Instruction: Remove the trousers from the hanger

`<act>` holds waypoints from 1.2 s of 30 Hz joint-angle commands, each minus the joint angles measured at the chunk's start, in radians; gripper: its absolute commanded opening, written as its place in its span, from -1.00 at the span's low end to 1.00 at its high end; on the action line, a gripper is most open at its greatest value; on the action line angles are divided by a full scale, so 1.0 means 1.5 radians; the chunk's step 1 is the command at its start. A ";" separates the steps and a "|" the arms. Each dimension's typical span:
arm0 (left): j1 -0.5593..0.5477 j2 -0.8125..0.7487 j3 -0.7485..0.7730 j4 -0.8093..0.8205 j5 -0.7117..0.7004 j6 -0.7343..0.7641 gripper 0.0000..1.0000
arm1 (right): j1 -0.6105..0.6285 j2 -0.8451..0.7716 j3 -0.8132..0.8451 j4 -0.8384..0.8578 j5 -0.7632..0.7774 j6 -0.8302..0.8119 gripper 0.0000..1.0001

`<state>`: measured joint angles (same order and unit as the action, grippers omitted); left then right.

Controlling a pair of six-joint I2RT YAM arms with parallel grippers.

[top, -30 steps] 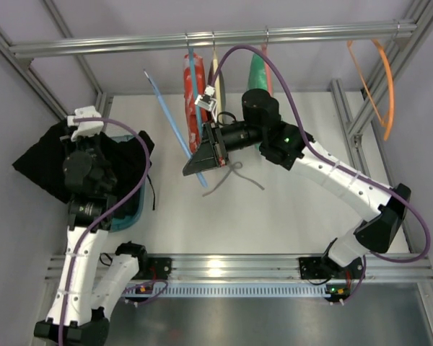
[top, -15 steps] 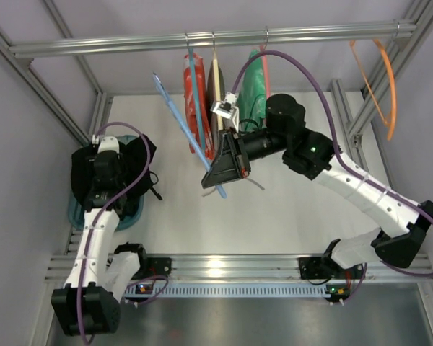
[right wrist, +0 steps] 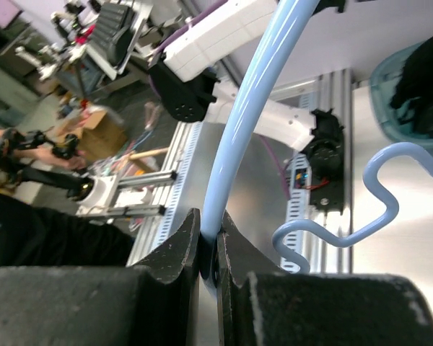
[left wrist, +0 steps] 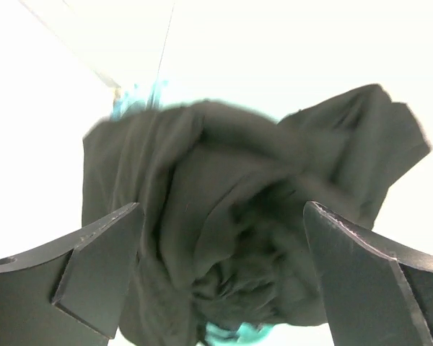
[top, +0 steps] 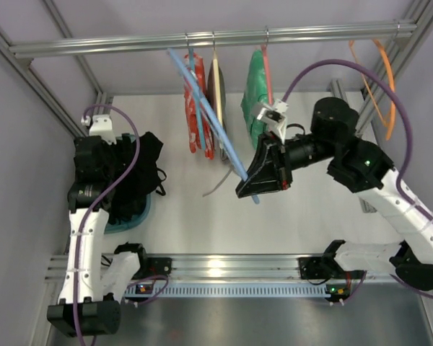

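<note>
The black trousers (top: 143,164) lie crumpled on a teal bin (top: 133,216) at the table's left side. My left gripper (top: 105,169) hangs just above them, open. In the left wrist view its fingers (left wrist: 94,267) stand wide apart over the trousers (left wrist: 231,209) with nothing between them. The slim light blue hanger (top: 213,119) is bare and slants from near the rail down to my right gripper (top: 256,186). In the right wrist view that gripper (right wrist: 209,252) is shut on the hanger's bar (right wrist: 238,130).
An aluminium rail (top: 310,32) crosses the back. From it hang a red garment (top: 193,122) on a blue hanger, a dark flat item (top: 216,94), a green garment (top: 254,97) and an orange hanger (top: 382,79). A grey cord (top: 216,184) lies mid-table.
My left gripper has opened and let go of the trousers, which now rest on the teal bin. The right arm has carried the hanger rightward and tilted its top toward the rail.
</note>
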<state>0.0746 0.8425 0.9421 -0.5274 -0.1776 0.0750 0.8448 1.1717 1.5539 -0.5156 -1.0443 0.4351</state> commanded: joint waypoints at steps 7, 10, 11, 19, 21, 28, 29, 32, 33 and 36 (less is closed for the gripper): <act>-0.001 -0.008 0.098 -0.015 0.145 -0.048 0.96 | -0.151 -0.152 0.033 -0.027 0.023 -0.073 -1.00; -0.001 -0.002 0.110 -0.016 0.198 -0.077 0.96 | -0.207 -0.205 0.020 -0.027 0.033 -0.069 -1.00; -0.001 0.002 0.116 -0.015 0.202 -0.085 0.96 | -0.221 -0.231 0.017 -0.024 0.035 -0.062 -1.00; -0.001 0.036 0.150 0.002 0.235 -0.089 0.96 | -0.382 -0.371 -0.084 -0.045 0.020 -0.001 -1.00; -0.002 0.038 0.157 0.009 0.240 -0.088 0.96 | -0.427 -0.435 -0.158 -0.036 0.002 0.037 -1.00; -0.002 0.043 0.162 0.013 0.259 -0.101 0.96 | -0.490 -0.537 -0.257 -0.117 -0.002 0.060 -1.00; -0.002 0.041 0.161 0.013 0.264 -0.103 0.96 | -0.495 -0.538 -0.265 -0.116 -0.005 0.073 -1.00; -0.002 0.030 0.153 0.013 0.266 -0.105 0.96 | -0.505 -0.528 -0.301 -0.118 -0.009 0.107 -1.00; -0.002 0.024 0.151 0.014 0.266 -0.104 0.96 | -0.507 -0.519 -0.311 -0.116 -0.018 0.119 -1.00; -0.001 0.020 0.149 0.013 0.267 -0.104 0.96 | -0.509 -0.436 -0.339 -0.099 -0.086 0.170 -1.00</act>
<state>0.0734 0.8986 1.1481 -0.5484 0.2001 -0.0692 0.0998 0.4114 1.0710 -0.7177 -1.0752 0.6079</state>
